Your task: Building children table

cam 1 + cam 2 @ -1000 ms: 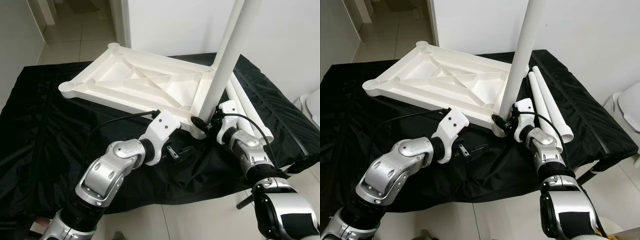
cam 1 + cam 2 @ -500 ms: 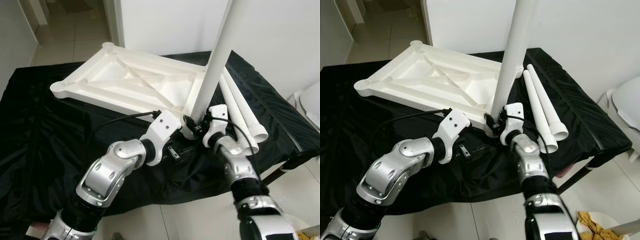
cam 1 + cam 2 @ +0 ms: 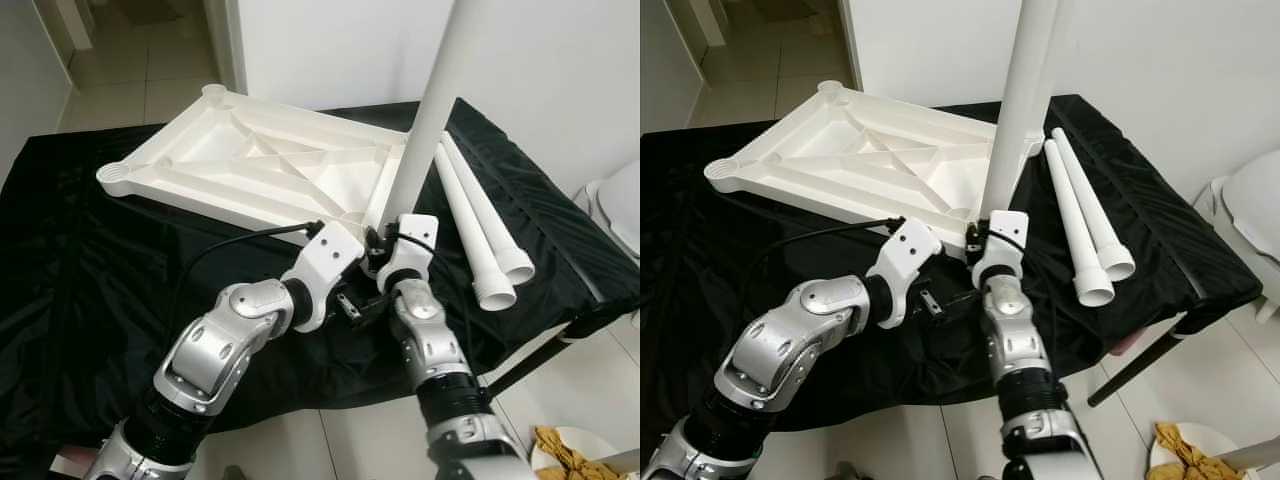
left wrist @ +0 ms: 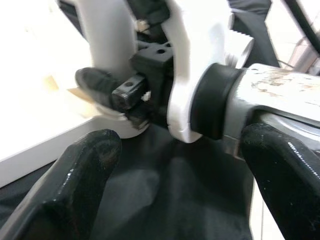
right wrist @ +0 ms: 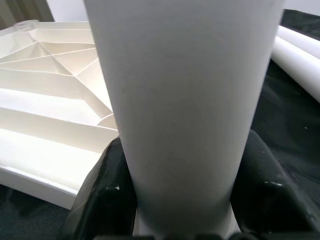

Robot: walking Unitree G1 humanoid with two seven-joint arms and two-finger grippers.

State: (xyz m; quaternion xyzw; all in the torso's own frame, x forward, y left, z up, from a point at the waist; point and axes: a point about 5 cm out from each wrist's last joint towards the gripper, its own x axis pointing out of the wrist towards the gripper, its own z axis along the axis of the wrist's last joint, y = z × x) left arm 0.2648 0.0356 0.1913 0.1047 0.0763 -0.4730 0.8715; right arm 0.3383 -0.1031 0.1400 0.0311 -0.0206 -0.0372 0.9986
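You have the white table top (image 3: pixel 265 170) lying underside up on the black cloth (image 3: pixel 90 280), its ribs and corner sockets exposed; take it as your landmark. At its near right corner one white leg (image 3: pixel 440 90) stands upright in the socket, and your right gripper (image 3: pixel 378 243) is clamped around the foot of that leg, just above the corner; the right wrist view shows a black finger (image 5: pixel 112 185) pressed to each side of the tube. Your left gripper (image 3: pixel 362 305) hovers just in front of the same corner with its fingers (image 4: pixel 85 175) spread, holding nothing. Two spare legs (image 3: pixel 480 230) lie side by side on the cloth, to the right of the top. Whether the standing leg is fully seated cannot be confirmed, as the gripper hides the joint. The leg looks a hollow plastic tube: likely light, stiff and smooth, so it may slip under a twisting grip. Hold it low, near the socket, where leverage on the tall tube is least, and steady the top's edge with the free gripper.
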